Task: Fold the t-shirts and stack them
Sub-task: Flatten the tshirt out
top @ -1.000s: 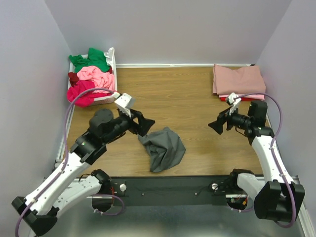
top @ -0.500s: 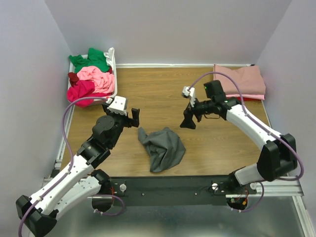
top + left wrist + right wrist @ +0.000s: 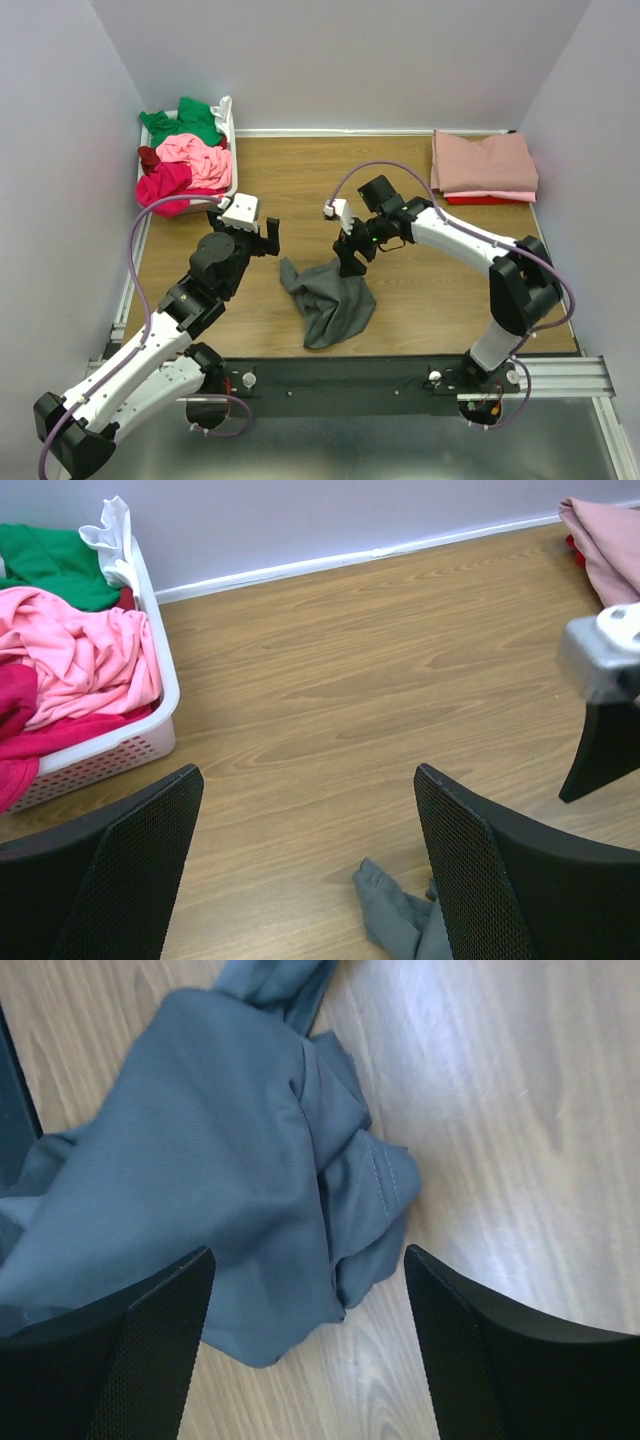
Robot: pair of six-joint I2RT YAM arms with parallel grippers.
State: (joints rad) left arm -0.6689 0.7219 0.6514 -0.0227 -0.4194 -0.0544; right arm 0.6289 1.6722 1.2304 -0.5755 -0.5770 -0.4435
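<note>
A dark grey t-shirt [image 3: 332,298] lies crumpled on the wooden table near the front middle. My right gripper [image 3: 350,258] hovers over its far edge, jaws open and pointing down; in the right wrist view the grey t-shirt [image 3: 220,1160] fills the space ahead of the right gripper [image 3: 310,1330], with its hem lying between the fingers and not pinched. My left gripper [image 3: 270,237] is open just left of the shirt and holds nothing. In the left wrist view a corner of the grey t-shirt [image 3: 395,915] shows low between the left gripper's [image 3: 310,865] fingers.
A white basket [image 3: 234,165] at the back left holds a green shirt [image 3: 185,120], a pink shirt [image 3: 195,155] and a magenta shirt [image 3: 165,185]. A folded dusty rose shirt [image 3: 483,160] tops a stack at the back right, with red [image 3: 490,199] beneath. A black rail [image 3: 340,375] runs along the near edge.
My right arm has swung left from the table's right side and now hangs over the grey shirt. My left gripper has drawn back a little from the shirt.
</note>
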